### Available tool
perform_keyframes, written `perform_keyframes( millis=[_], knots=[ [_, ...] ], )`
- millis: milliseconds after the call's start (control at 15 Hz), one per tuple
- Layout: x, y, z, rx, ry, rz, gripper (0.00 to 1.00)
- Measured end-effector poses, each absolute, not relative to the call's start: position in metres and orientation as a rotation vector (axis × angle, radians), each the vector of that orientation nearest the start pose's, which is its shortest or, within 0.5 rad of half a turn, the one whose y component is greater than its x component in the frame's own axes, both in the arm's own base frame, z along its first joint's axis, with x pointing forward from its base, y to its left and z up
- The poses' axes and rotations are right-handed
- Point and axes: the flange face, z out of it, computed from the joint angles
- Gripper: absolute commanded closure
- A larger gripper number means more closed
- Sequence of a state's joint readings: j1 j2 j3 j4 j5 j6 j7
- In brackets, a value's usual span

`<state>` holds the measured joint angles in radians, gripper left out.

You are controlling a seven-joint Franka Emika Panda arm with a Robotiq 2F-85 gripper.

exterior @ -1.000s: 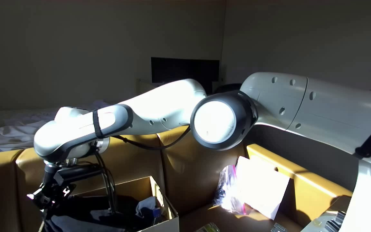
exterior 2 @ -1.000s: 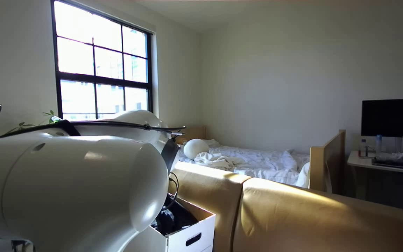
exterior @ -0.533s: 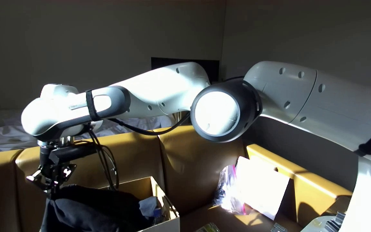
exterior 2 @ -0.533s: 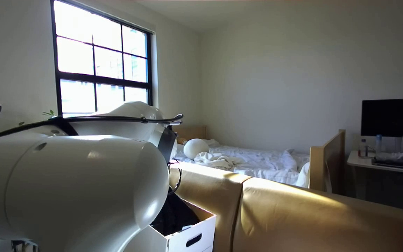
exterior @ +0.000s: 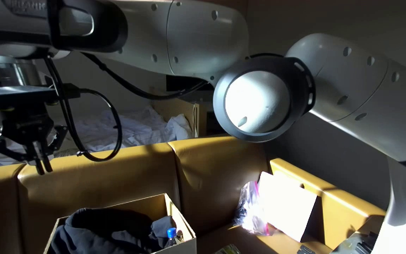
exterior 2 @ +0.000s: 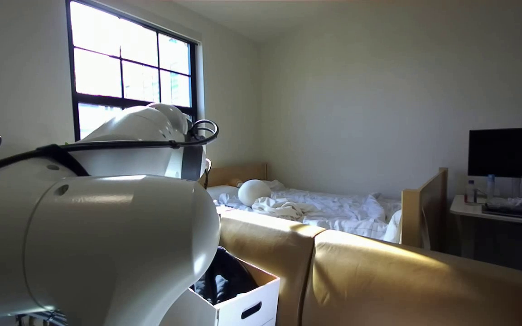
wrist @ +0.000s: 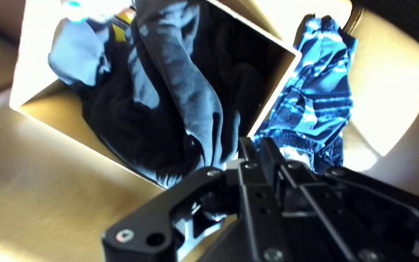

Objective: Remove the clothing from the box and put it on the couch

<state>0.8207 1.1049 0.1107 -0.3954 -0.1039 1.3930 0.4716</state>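
A cardboard box (exterior: 185, 225) stands on the tan couch (exterior: 100, 176). Dark clothing (exterior: 100, 229) lies bunched inside it, with one fold standing up near the rim. Both also show in an exterior view, the box (exterior 2: 247, 312) and the clothing (exterior 2: 227, 280). My gripper (exterior: 44, 170) hangs well above the box, over its left end in that exterior view. In the wrist view its fingers (wrist: 247, 149) are almost together, with a narrow gap and nothing between them. A shiny blue garment (wrist: 315, 91) lies on the couch beside the box. The arm hides the gripper in an exterior view.
A bottle with a blue cap (exterior: 171, 233) and a grey cloth (exterior: 162, 225) are in the box. A plastic bag (exterior: 252, 208) and a white board (exterior: 287, 203) lean on the couch at the right. A bed (exterior 2: 333, 203) stands behind the couch back.
My arm and gripper have risen well above the box. The dark clothing, raised beneath the gripper half a second ago, now lies in the box apart from it.
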Motion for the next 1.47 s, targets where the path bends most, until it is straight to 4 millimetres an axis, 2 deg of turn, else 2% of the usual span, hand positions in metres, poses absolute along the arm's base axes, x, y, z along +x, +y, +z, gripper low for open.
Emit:
perform_keyframes(
  millis=[67, 200, 333, 400, 533, 667, 867, 1133, 1267, 1467],
  knots=[
    [0.5, 0.572, 0.417, -3.175, -0.601, 0.189, 0.65],
    [0.487, 0.559, 0.446, -3.187, -0.597, 0.295, 0.66],
    [0.487, 0.558, 0.448, -3.148, -0.649, 0.326, 0.54],
    [0.489, 0.56, 0.439, -3.128, -0.704, 0.34, 0.47],
    [0.496, 0.564, 0.406, -3.11, -0.816, 0.367, 0.36],
    [0.501, 0.566, 0.365, -3.147, -0.919, 0.379, 0.23],
    [0.506, 0.576, 0.3, -3.259, -1.008, 0.271, 0.02],
    [0.526, 0.59, 0.226, -3.267, -0.96, 0.001, 0.0],
    [0.538, 0.587, 0.2, -3.268, -0.928, -0.104, 0.0],
    [0.553, 0.578, 0.169, -3.25, -0.913, -0.171, 0.0]
  ],
)
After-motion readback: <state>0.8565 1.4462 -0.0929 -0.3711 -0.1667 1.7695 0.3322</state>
